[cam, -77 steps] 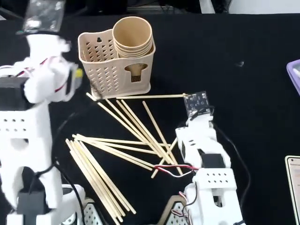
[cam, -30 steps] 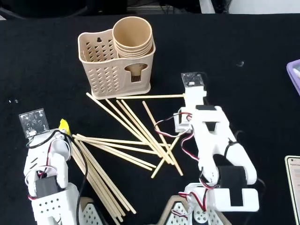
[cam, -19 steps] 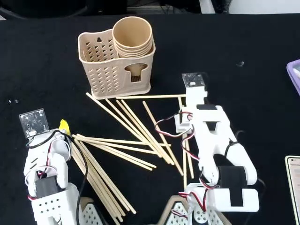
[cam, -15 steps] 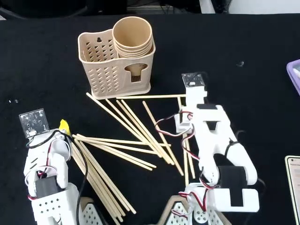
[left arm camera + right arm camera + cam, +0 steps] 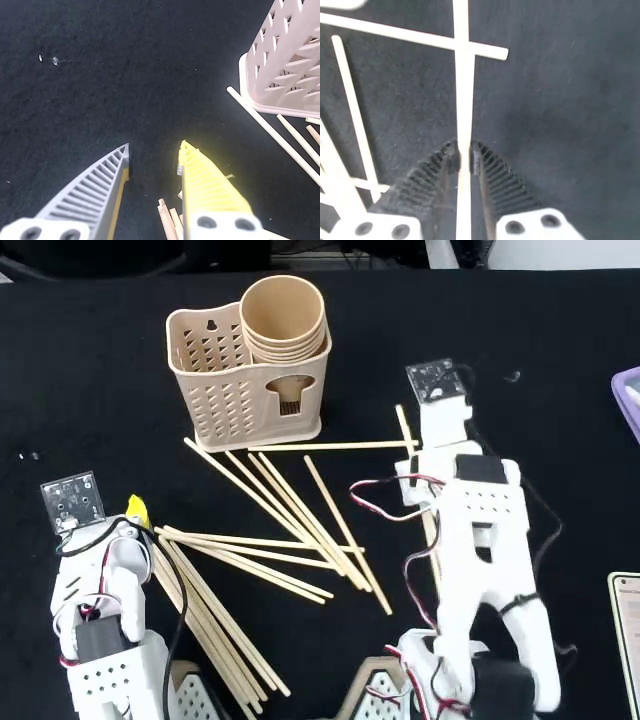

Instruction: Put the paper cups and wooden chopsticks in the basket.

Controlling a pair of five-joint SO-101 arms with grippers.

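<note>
Farthest from the basket, down by the arm bases, the left tool (image 5: 152, 150) sits low over the black counter (image 5: 540, 330) with its 2 fingers spread and nothing between them. It looks parked there to leave the working room to the other arm. The cut ends of a bundle of chopsticks (image 5: 215, 615) lie just beside its yellow finger, so that bundle is within easy reach when its turn comes.

Closer to the basket, more loose chopsticks fan out flat on the counter, crossing one another. Lying that way, each has to be picked out singly.

Beside that fan, on the side away from the left arm, the right tool (image 5: 464, 152) is clamped on 2 chopsticks (image 5: 462, 75). It grips partway along the shafts, so long free ends stick out ahead of the fingers and point toward the basket's side of the counter. Those free ends cross over another stick lying flat along the basket's foot. Holding them this way probably lets the tips go in first.

Farthest off stands the basket (image 5: 225, 390), upright, with 2 compartments. The paper cups (image 5: 285, 315) are stacked in the one on the right arm's side, so the cup part looks done. The other compartment seems meant for the sticks.
</note>
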